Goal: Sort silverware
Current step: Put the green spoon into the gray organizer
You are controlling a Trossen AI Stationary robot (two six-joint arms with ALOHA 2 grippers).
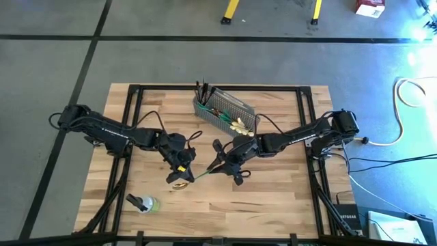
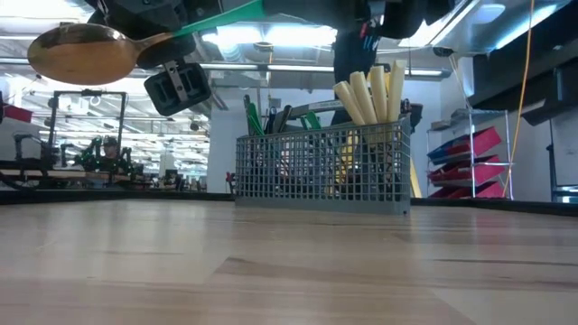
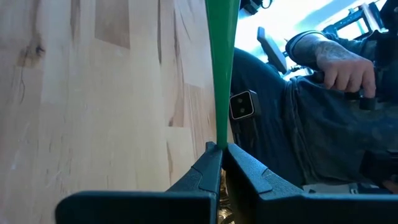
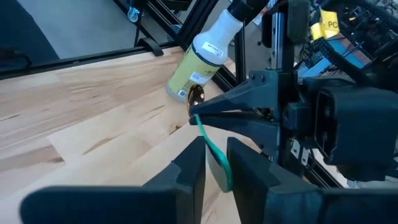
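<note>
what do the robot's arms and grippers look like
Both arms are dark, nearly black, jointed links with thin black cables looping along them. The left gripper carries yellow tags near its wrist. The right gripper has two flat, angular black fingers with wedge-shaped tips. A white square marker sits on one gripper body.

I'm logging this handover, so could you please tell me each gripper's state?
Left gripper: shut on the green-handled spoon.
Right gripper: jaws around the spoon's green handle; whether they grip it cannot be told.

Gold, green-handled spoon held aloft
</note>
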